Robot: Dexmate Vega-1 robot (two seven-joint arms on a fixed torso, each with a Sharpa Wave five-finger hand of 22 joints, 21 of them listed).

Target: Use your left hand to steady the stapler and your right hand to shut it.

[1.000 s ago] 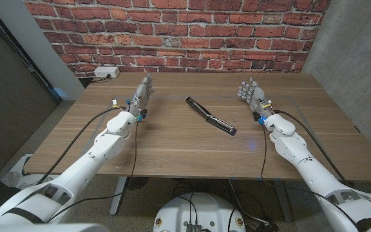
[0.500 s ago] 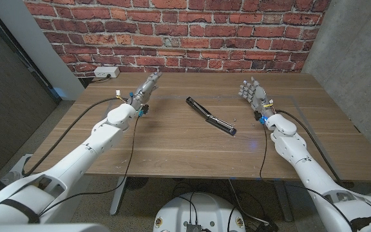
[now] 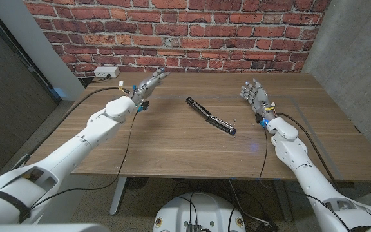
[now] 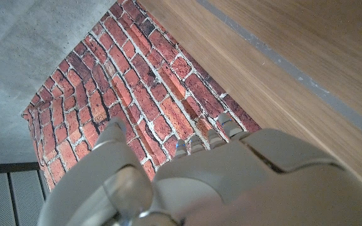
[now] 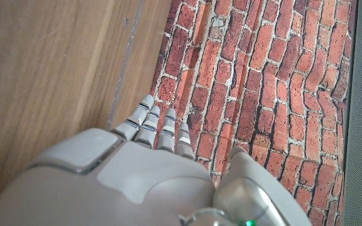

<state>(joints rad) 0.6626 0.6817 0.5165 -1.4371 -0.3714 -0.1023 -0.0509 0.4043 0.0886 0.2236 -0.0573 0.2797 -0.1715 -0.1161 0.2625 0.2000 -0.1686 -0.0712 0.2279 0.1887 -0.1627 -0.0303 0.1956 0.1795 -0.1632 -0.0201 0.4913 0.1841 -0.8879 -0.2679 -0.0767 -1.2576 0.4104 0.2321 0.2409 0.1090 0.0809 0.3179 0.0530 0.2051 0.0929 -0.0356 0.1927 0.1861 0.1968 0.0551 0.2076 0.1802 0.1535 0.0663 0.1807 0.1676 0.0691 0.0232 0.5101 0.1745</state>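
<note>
- A red brick wall point(image 3: 172, 32) stands behind a wooden worktop point(image 3: 172, 145), with a grey concrete wall point(image 3: 353, 45) on the robot's right side.
- The left hand point(image 3: 148, 84) hangs above the worktop's far left part, fingers stretched out and apart, holding nothing.
- The right hand point(image 3: 253, 95) is raised at the far right, fingers spread, empty.
- The black stapler point(image 3: 210, 116) lies unfolded flat near the worktop's middle, between the two hands and apart from both.
- A white power strip point(image 3: 106, 73) sits at the far left corner.
</note>
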